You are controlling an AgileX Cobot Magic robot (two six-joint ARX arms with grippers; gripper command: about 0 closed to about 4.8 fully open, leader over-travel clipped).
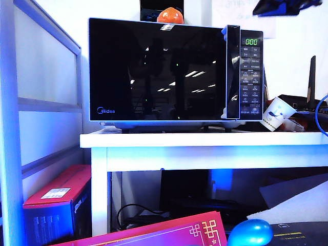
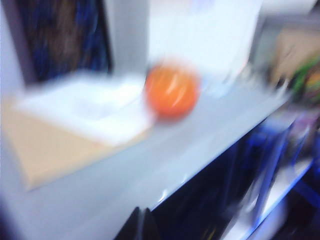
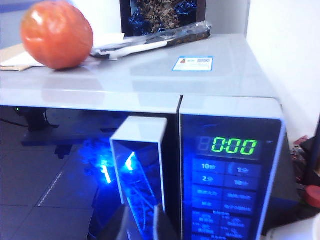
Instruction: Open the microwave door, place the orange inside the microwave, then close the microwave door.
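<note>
The black microwave [image 1: 251, 72] stands on a white table, its glossy door [image 1: 154, 72] shut and its display reading 0:00 [image 3: 234, 146]. The orange [image 1: 170, 15] rests on the microwave's top, toward the front. In the blurred left wrist view my left gripper [image 2: 139, 227] hovers over the front edge of that top, fingertips pressed together and empty, a little short of the orange [image 2: 172, 91]. My right gripper [image 3: 141, 222] hangs in front of the door's vertical handle [image 3: 140, 150], its fingers slightly parted with nothing held. The orange [image 3: 56, 34] lies well off to its side.
Cardboard and white paper [image 2: 75, 125] and a dark plastic packet [image 3: 150, 40] lie on the microwave top beside the orange. A paper cup [image 1: 277, 113] leans by the microwave's right side on the table [image 1: 205, 139]. Below are a red box [image 1: 56, 200] and a glossy blue rounded object [image 1: 250, 233].
</note>
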